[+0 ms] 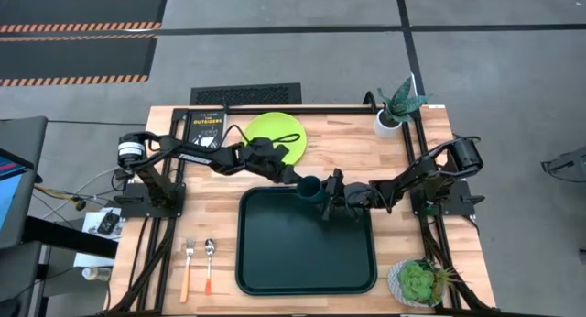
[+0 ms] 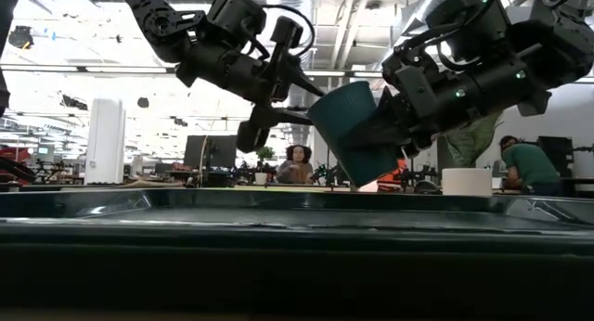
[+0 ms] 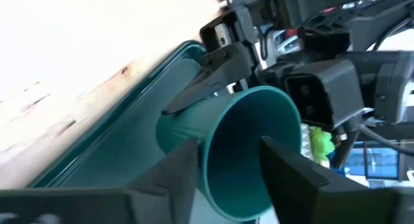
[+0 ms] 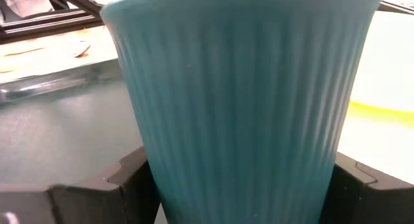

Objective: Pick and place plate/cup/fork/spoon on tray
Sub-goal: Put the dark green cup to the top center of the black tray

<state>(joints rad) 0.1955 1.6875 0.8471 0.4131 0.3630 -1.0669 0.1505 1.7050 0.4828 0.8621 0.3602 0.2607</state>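
Wooden counter, frame centre: cup tilted in mid-air over tray top edge, between my arms. Right gripper jaws clasp its ribbed wall; left gripper jaws straddle its rim.

Both end effectors crowd the cup above the tray's far rim: the left end effector on one side, the right end effector on the other, leaving no gap between them. Below them the tray floor lies open. Behind the left end effector sits the plate; fork and spoon lie side by side on the desk.
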